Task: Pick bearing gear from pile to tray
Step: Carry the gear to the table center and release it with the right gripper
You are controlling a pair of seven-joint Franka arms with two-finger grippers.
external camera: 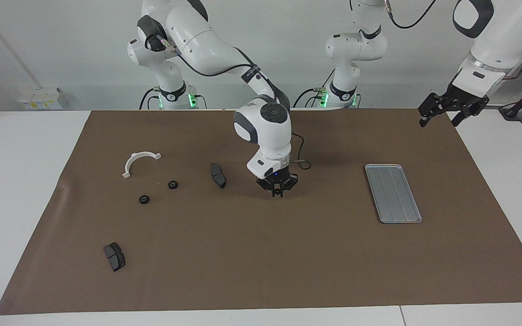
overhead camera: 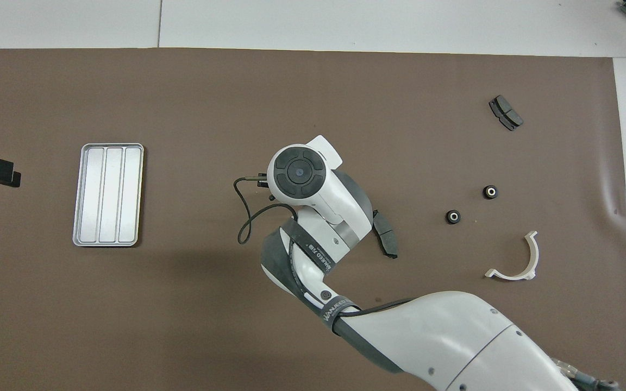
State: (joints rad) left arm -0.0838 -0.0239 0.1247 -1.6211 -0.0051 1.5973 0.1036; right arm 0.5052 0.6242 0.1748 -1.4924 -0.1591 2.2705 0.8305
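The right gripper (external camera: 277, 192) hangs over bare brown mat mid-table, pinching something small and dark, hard to identify. The ridged metal tray (external camera: 393, 193) lies near the left arm's edge. The left gripper (external camera: 442, 110) waits, fingers spread.

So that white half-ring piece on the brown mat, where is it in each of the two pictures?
Facing view: the white half-ring bracket lies toward the right arm's end of the mat, nearer the robots than two black rings.
Overhead view: the bracket sits low in the picture, at the same end, below those rings.
Shared landmark: the silver tray lies at the mat's left arm's end in both.
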